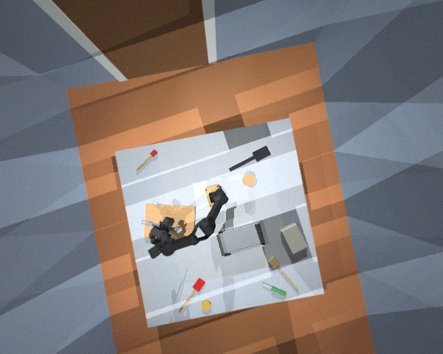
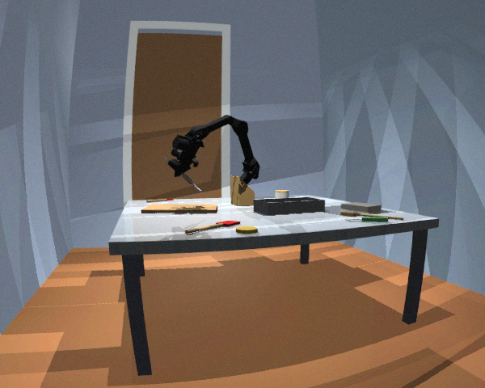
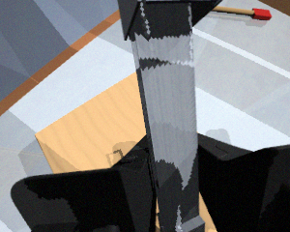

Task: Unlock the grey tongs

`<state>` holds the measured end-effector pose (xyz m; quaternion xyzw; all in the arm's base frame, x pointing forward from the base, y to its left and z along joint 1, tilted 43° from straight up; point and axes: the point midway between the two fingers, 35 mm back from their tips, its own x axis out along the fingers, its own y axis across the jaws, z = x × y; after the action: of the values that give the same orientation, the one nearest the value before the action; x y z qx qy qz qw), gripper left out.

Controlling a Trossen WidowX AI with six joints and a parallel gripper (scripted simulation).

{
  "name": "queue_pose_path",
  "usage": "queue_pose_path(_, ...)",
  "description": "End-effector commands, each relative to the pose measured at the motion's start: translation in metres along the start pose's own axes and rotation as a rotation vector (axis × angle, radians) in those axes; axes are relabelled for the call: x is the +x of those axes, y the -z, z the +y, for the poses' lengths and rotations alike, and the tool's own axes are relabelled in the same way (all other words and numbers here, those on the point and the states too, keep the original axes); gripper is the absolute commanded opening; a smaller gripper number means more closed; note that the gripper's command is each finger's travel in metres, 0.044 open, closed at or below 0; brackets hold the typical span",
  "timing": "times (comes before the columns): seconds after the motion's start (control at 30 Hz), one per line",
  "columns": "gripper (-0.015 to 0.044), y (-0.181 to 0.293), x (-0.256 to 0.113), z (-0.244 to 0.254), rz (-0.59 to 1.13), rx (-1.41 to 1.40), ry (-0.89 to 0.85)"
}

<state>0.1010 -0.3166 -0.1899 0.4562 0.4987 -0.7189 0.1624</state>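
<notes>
A: Item one, the tool [image 1: 163,225] [image 2: 179,170] [image 3: 166,135]. Condition?
B: Clamped on the grey tongs [image 1: 148,223] [image 2: 191,183] [image 3: 171,97], fingers on either side.
A: Location of tongs?
B: In the tool, raised above the tabletop [image 1: 168,160] [image 2: 150,231] [image 3: 251,82], over the wooden board [image 1: 187,213] [image 2: 159,208] [image 3: 97,130]. Slanted, one end low, the other higher. Touching neither board nor tin.
A: Step in hand?
B: Pick-up done. I judge it to be the turn between unlocking and laying down. Lock state: cannot tell.
A: Next move, by your estimate?
B: If locked: tips steeply down, then squeeze. If unlocked: level them, lower to the board, ease the fingers apart.
A: Surroundings, by position from the tool?
B: Roasting tin [image 1: 262,233] [image 2: 288,206], below and well to one side, beyond the board. Red-headed spatula [image 1: 198,284] [image 2: 228,223], below, off the board. Yellow disc [image 1: 206,305] [image 2: 246,229], just beside that spatula.
A: Obstructions?
B: None seen between tool and board. Likely hazards: the low end striking wood first, or tongs tilted back up relocking.
</notes>
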Motion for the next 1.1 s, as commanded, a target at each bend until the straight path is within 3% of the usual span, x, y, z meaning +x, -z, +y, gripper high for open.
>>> queue_pose_path(0.0,-0.015,-0.0036,0.0015,0.0024,0.096,-0.001,-0.012)
queue_pose_path(0.77,-0.015,-0.0058,0.0036,-0.0028,0.654,0.033,-0.094)
queue_pose_path(1.07,-0.015,-0.0061,0.0032,-0.003,0.67,0.035,-0.098)
